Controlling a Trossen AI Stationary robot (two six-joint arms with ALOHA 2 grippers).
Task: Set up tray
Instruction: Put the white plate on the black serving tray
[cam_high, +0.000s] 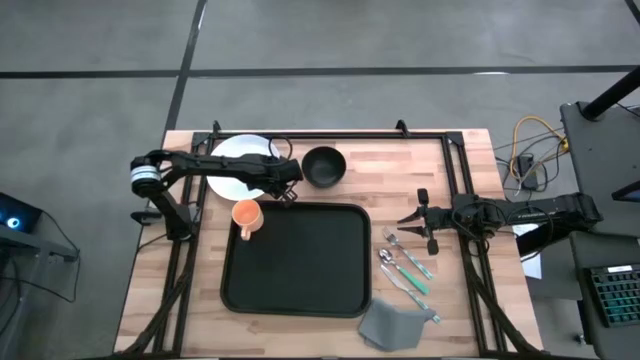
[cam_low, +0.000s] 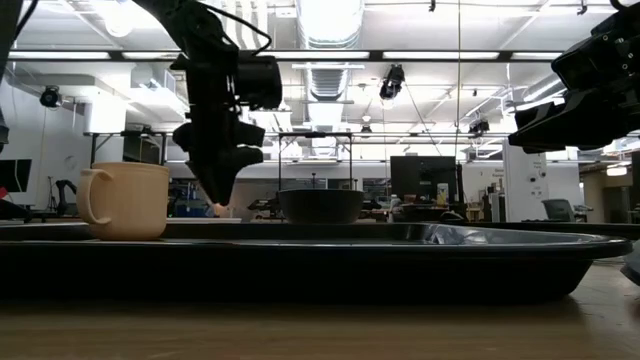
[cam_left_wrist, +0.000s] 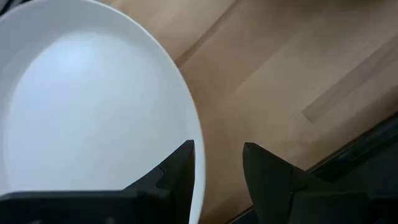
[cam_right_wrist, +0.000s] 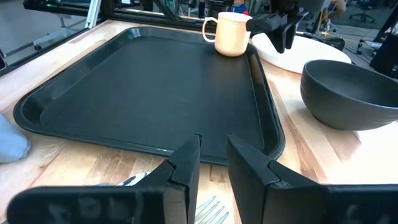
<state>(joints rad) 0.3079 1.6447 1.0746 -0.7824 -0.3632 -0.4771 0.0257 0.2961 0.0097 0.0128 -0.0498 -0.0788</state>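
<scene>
Straddling plate (cam_left_wrist: 93, 118) rim, seemingly: left gripper (cam_left_wrist: 217, 165)

Industrial lab, exposed ceiling ducts (cam_low: 330, 20), equipment racks (cam_low: 420, 180)

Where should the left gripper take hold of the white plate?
By its rim: the plate lies flat, so only the thin edge offers a pinch. Take the edge facing the tray, where the left gripper already straddles it, fingers open.
</scene>
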